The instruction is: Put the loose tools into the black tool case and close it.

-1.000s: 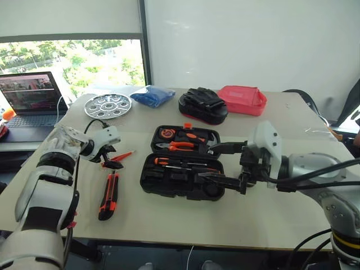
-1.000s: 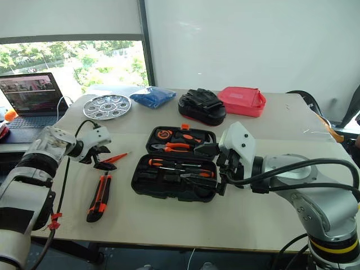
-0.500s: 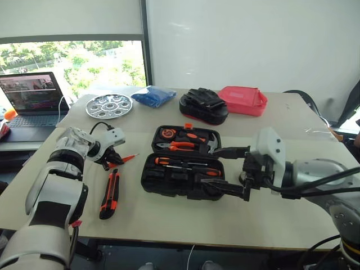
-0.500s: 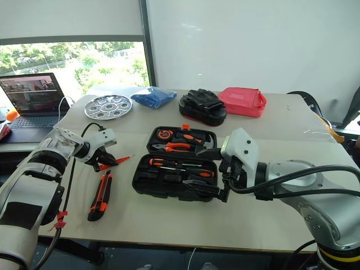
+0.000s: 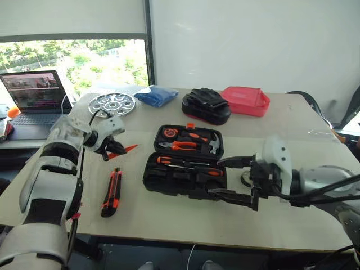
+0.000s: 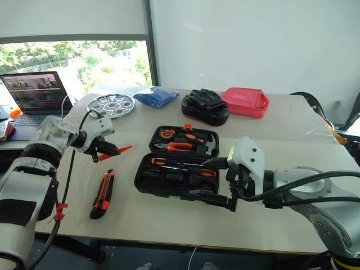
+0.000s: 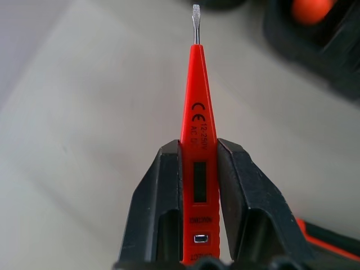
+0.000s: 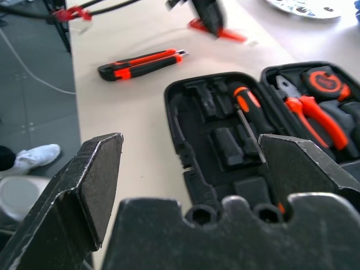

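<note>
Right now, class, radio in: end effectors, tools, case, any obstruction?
Left end effector shut on tester pen, lifted. Right end effector open beside open tool case. Utility knife loose on table. Nothing blocking the case.

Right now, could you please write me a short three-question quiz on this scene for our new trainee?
1. True or false: the black tool case lies open on the table.
2. What is the left gripper holding?
A. the utility knife
B. the orange tester pen
C. pliers
3. Is the right gripper open or shut?

Key:
1. True.
2. B; the knife lies on the table.
3. Open, empty, near the case's front right corner.
</note>
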`<action>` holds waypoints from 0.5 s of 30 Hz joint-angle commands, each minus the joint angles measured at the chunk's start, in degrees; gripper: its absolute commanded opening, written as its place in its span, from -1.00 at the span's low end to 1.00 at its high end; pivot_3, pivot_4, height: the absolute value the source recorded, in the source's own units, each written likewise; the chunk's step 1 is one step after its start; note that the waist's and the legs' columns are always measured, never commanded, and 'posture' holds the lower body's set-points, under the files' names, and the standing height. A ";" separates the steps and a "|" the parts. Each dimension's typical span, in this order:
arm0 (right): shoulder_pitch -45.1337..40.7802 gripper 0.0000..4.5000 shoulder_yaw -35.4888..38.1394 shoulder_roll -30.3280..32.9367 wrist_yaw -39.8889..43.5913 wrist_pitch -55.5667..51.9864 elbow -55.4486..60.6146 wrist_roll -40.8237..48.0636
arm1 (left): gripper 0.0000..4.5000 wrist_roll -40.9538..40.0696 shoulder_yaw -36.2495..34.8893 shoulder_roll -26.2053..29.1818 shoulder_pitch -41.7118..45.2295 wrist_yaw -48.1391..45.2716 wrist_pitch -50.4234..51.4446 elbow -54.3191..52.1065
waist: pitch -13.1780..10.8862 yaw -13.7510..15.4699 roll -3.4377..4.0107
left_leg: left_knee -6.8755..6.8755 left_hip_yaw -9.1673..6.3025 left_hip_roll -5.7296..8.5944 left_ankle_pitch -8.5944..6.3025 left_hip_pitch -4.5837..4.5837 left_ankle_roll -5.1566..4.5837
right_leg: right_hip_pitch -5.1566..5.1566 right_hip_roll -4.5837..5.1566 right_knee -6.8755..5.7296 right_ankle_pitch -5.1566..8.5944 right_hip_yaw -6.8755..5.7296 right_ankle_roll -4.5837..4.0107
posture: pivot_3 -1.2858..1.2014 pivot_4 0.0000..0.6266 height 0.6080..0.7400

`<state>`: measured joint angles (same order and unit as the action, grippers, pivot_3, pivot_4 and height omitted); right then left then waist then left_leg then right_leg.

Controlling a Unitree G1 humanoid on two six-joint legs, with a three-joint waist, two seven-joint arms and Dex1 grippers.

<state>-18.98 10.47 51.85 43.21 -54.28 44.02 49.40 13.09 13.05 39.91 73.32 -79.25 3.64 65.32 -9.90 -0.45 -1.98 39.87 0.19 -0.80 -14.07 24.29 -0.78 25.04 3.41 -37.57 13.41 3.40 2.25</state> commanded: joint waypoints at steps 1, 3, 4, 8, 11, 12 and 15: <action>1.14 1.00 0.66 0.90 -0.51 3.18 1.59 -2.25 | -0.81 -3.87 -0.12 -1.11 0.03 -8.34 1.95 -12.92 | 0.00 -0.11 0.00 | 0.00 0.01 0.00 0.00 0.00 0.00 | 0.00 0.01 -0.01 0.00 0.01 0.01 | 0.03 -0.52 1.00; 1.80 1.00 -0.10 0.83 -0.65 4.01 1.67 -3.24 | -0.81 -5.27 1.92 -2.05 -2.94 -11.58 6.08 -22.96 | 0.00 -0.17 0.00 | 0.00 0.00 -0.01 0.00 -0.01 0.00 | 0.00 0.00 0.00 0.00 0.01 0.01 | 0.03 -0.52 1.00; 1.96 1.00 -0.35 0.74 -0.78 4.21 1.75 -3.46 | -0.81 -5.85 3.32 -2.37 -4.57 -12.58 8.60 -27.95 | 0.00 -0.29 0.00 | 0.00 0.00 -0.01 0.00 -0.02 0.00 | 0.00 0.00 0.00 0.00 0.01 0.01 | 0.03 -0.52 1.00; 2.38 1.00 -0.81 0.04 -1.93 4.24 2.34 -3.28 | -0.81 -4.78 6.90 -5.08 -9.26 -11.60 15.93 -39.85 | 0.00 -0.63 0.00 | 0.00 -0.05 -0.04 0.00 -0.08 0.00 | 0.00 -0.04 -0.03 0.00 0.09 0.01 | 0.03 -0.52 1.00; 3.15 1.00 -0.55 -0.23 -2.90 4.02 3.03 -2.99 | -0.81 -4.06 8.70 -6.53 -11.10 -9.67 19.04 -42.65 | 0.00 -0.71 0.00 | 0.03 -0.05 -0.04 0.00 -0.11 0.00 | 0.00 -0.08 -0.07 0.00 0.14 0.01 | 0.03 -0.52 1.00; 3.37 1.00 -0.46 -0.30 -3.23 3.92 3.23 -2.90 | -0.81 -3.89 9.13 -6.64 -11.55 -9.25 19.46 -43.15 | 0.00 -0.73 0.00 | 0.05 -0.04 -0.04 0.00 -0.11 -0.01 | 0.00 -0.09 -0.10 0.00 0.15 0.01 | 0.03 -0.52 1.00; 5.09 1.00 0.36 -0.77 -4.73 3.63 4.51 -2.29 | -0.81 -2.13 11.18 -6.82 -12.93 -7.13 18.28 -42.83 | 0.00 -0.66 0.00 | 0.05 -0.04 -0.03 0.00 -0.14 -0.01 | 0.00 -0.09 -0.09 0.00 0.19 0.01 | 0.03 -0.52 1.00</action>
<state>-14.43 9.25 51.36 39.66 -51.61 46.08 46.30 9.48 23.30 32.82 60.39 -88.23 22.66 23.13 -9.90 -1.10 -1.98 39.93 0.15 -0.83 -14.07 24.15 -0.79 25.03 3.32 -37.66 13.41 3.59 2.26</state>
